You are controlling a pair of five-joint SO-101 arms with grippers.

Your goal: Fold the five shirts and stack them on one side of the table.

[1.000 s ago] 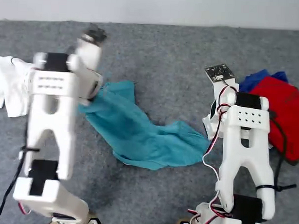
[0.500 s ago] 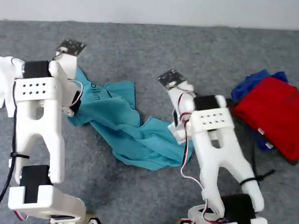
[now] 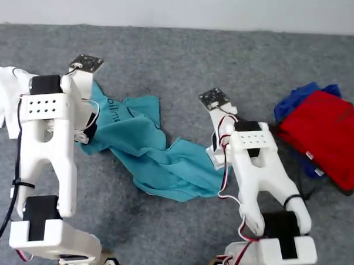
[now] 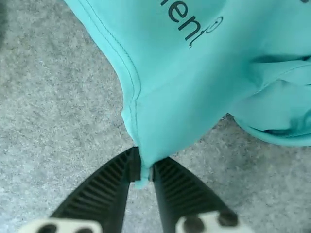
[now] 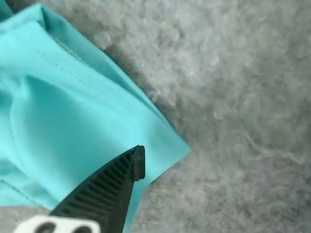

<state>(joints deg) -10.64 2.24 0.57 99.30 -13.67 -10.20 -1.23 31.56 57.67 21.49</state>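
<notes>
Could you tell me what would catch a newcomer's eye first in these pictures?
A teal shirt sprawls crumpled across the middle of the table, its edge pinched in the left pincer. At the right side a folded red shirt lies atop a blue one; a white shirt sits at the far left.

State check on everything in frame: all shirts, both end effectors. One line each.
teal cotton shirt: unfolded, rumpled, one edge pinched
red fabric shirt: folded, on top of a two-shirt stack
blue fabric shirt: under the red one, mostly covered
white fabric shirt: unfolded, crumpled
left end effector: shut on the teal shirt's hem
right end effector: over a teal shirt corner, open and empty
</notes>
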